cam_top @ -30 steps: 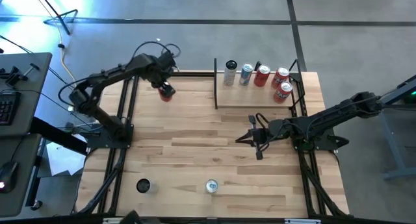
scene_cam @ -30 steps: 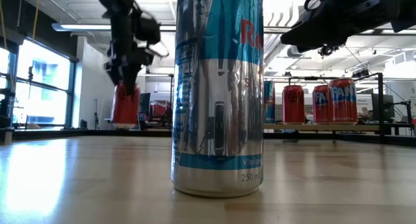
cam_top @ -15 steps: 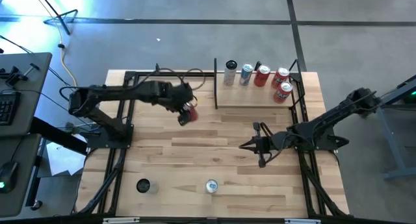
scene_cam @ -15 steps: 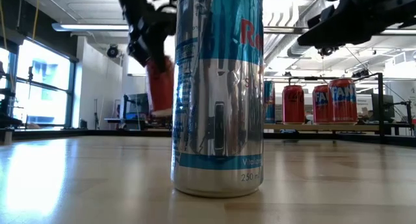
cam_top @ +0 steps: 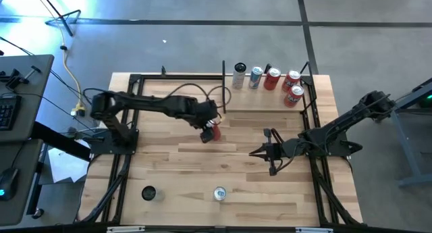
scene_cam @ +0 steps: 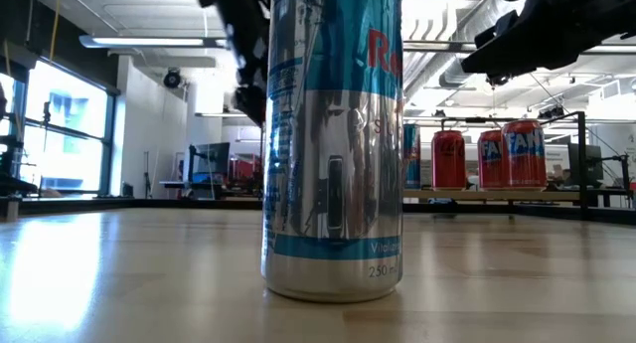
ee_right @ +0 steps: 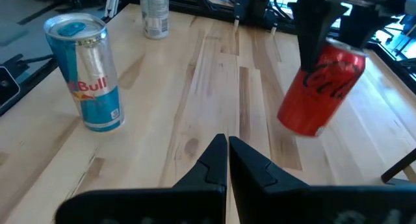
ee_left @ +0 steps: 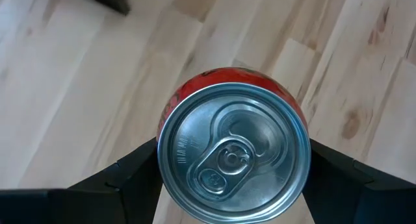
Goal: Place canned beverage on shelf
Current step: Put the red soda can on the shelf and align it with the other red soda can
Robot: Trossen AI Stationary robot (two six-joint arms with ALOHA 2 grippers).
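Your left gripper (cam_top: pixel 210 130) is clamped on the red can (cam_top: pixel 214 132), carrying it tilted above the table, just short of the shelf (cam_top: pixel 266 101) where five cans already stand. Your right gripper (cam_top: pixel 255 152) hovers mid-table, fingers pressed together, holding nothing.

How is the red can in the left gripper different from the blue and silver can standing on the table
The red can hangs tilted above the wood, clamped in the left gripper; the blue and silver can stands upright on the table, untouched. The red can looks wider, the blue and silver can slimmer. Both have unopened tops.
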